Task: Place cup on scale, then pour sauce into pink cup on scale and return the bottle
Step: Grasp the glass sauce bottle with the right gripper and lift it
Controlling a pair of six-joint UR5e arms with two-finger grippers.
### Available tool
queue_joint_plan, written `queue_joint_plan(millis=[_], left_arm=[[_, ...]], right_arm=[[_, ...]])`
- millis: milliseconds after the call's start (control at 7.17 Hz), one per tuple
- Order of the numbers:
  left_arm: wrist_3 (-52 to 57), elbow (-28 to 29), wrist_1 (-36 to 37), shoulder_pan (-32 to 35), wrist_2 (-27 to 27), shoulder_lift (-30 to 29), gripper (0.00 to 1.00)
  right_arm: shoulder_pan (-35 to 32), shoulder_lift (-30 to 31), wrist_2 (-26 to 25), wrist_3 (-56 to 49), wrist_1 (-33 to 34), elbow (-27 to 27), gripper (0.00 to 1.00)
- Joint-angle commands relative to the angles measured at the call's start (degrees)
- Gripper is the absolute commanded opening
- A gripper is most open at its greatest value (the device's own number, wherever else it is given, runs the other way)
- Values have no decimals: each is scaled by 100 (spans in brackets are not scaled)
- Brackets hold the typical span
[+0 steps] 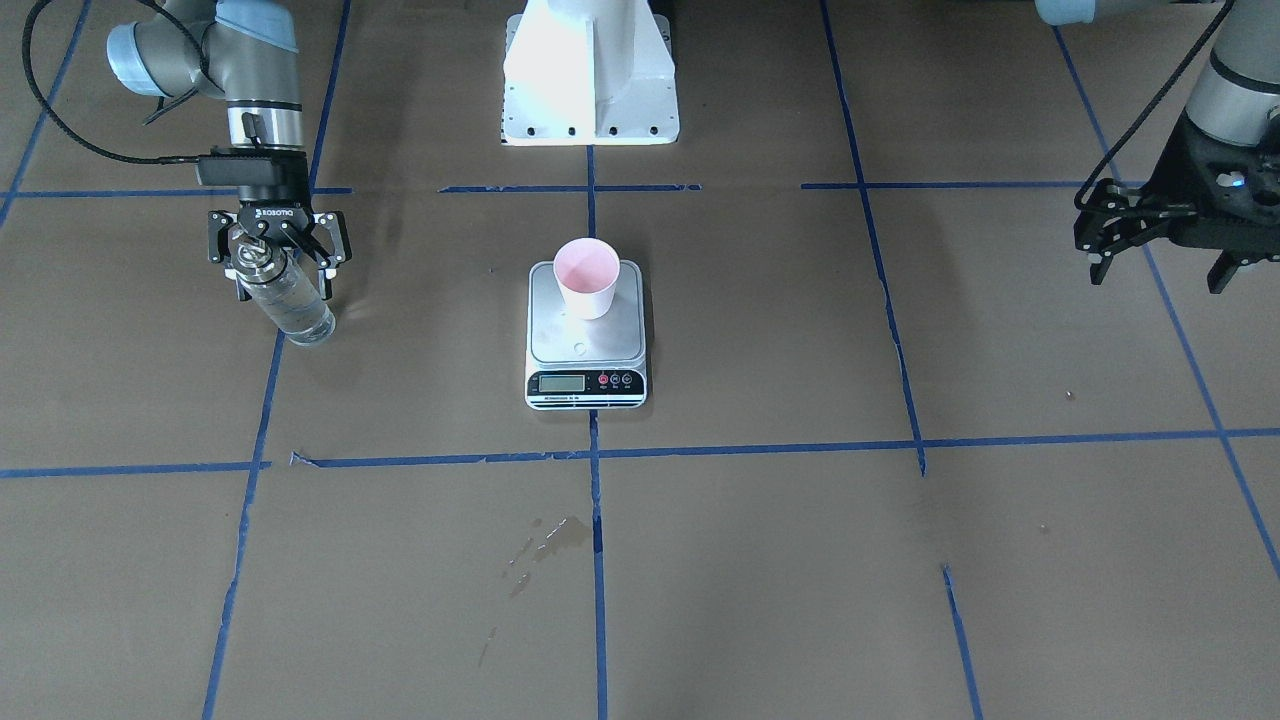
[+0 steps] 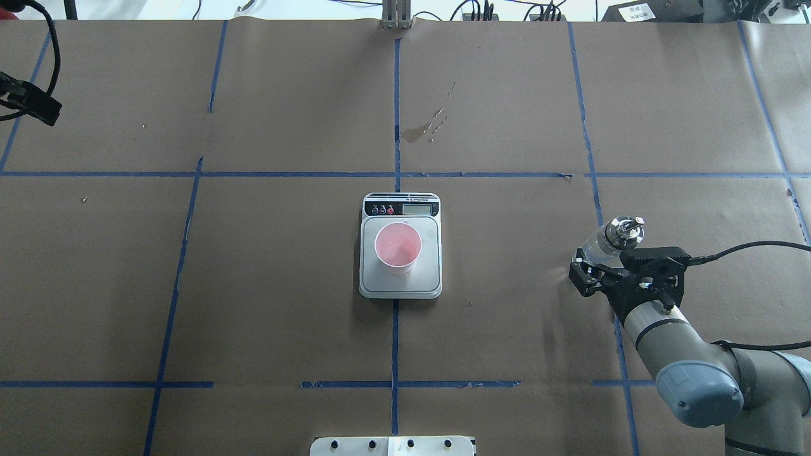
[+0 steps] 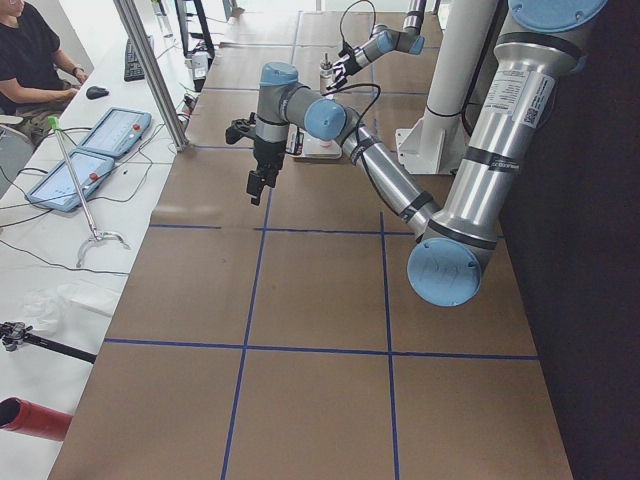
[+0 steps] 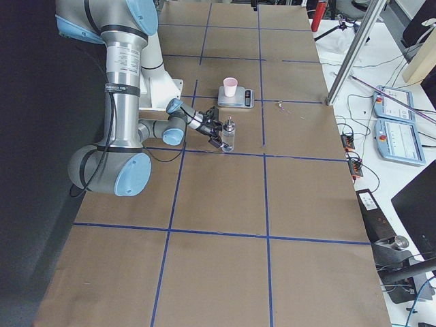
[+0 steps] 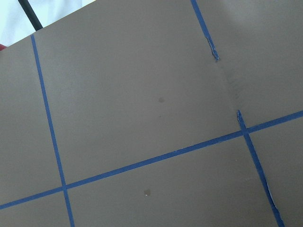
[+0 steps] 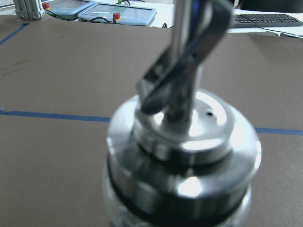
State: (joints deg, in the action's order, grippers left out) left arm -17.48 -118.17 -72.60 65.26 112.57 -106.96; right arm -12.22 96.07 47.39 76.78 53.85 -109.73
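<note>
The pink cup [image 1: 588, 275] stands upright on the steel platform of the scale [image 1: 560, 342], at the table's centre; it also shows in the overhead view [image 2: 397, 246]. My right gripper [image 1: 283, 288] is open around the clear glass bottle [image 1: 285, 300], which stands upright on the table far to the scale's side. The bottle's metal cap and spout [image 6: 184, 142] fill the right wrist view. Clear liquid shows in the bottle's lower part. My left gripper [image 1: 1160, 278] is open and empty, far out on the other side above the table.
The robot's white base [image 1: 590, 80] stands behind the scale. A wet stain [image 1: 545, 540] marks the brown paper in front of the scale. Blue tape lines cross the table. The left wrist view shows mostly paper and tape [image 5: 156, 158].
</note>
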Motion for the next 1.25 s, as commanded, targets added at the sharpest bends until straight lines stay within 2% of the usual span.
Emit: queue_joint_plan(millis=[0, 697, 837, 976, 1116], left_arm=[[-1, -30, 0, 66, 28, 0, 100], [-45, -83, 0, 66, 45, -9, 100], [-45, -75, 0, 66, 37, -1, 100], [-45, -74, 0, 66, 37, 0, 100], [-45, -74, 0, 66, 45, 0, 100]], right_arm=[[-44, -149, 7, -13, 3, 30, 100], [-246, -272, 33, -154, 3, 259, 100], [-264, -351, 42, -145, 3, 259, 82], [-281, -491, 42, -128, 3, 259, 23], [-351, -493, 85, -189, 3, 259, 0]])
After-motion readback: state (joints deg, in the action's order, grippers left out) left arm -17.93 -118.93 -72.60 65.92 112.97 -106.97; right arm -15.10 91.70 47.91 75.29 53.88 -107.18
